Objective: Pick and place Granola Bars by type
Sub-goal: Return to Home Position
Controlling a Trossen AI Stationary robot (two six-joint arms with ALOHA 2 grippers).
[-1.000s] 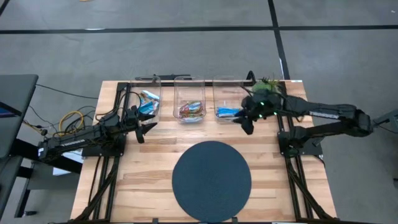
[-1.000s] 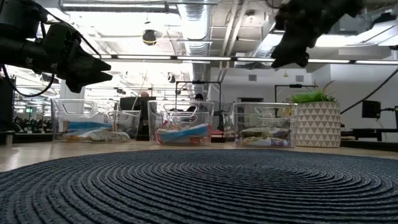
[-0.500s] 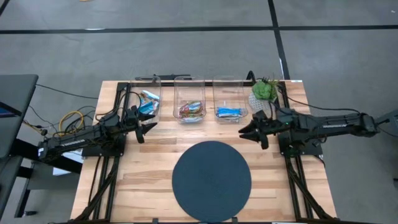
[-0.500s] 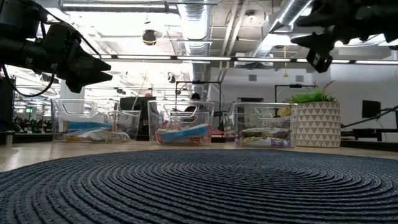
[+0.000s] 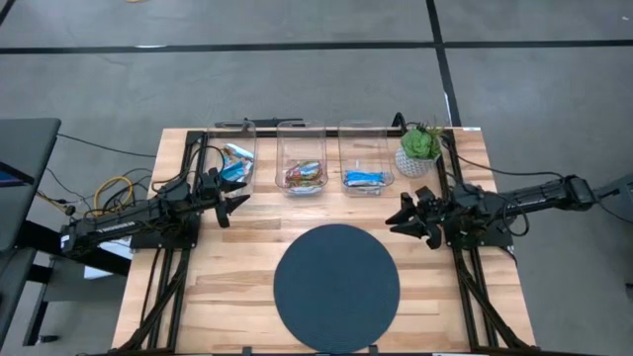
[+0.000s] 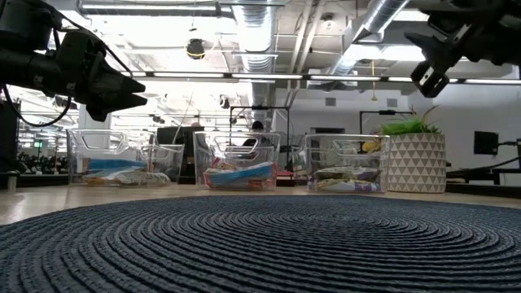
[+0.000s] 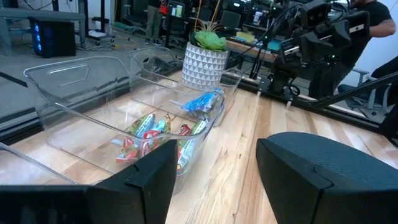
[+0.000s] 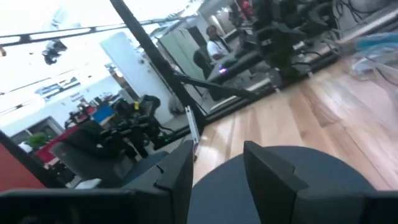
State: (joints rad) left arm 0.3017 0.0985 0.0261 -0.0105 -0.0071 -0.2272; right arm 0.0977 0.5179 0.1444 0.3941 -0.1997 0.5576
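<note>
Three clear bins stand in a row at the table's far side. The left bin (image 5: 234,158) holds a blue bar and a pale one. Multicoloured Granola Bars (image 5: 304,176) (image 7: 149,134) lie in the middle bin, and blue bars (image 5: 364,179) (image 7: 202,101) lie in the right bin. My left gripper (image 5: 237,201) (image 7: 214,180) hovers open in front of the left bin, pointing level. Right of the bins, my right gripper (image 5: 401,218) (image 8: 217,168) stands open and level above the wood with nothing between its fingers.
A dark round woven mat (image 5: 336,287) covers the near middle of the table. A potted plant (image 5: 419,150) in a white patterned pot stands at the far right corner. Black frame rails run along both sides. A person shows beyond the table in the left wrist view.
My right gripper has drawn back from above the right bin toward the table's right and near edges, tipping from pointing down to level. The bars in the bins lie as before. My left arm has kept still.
</note>
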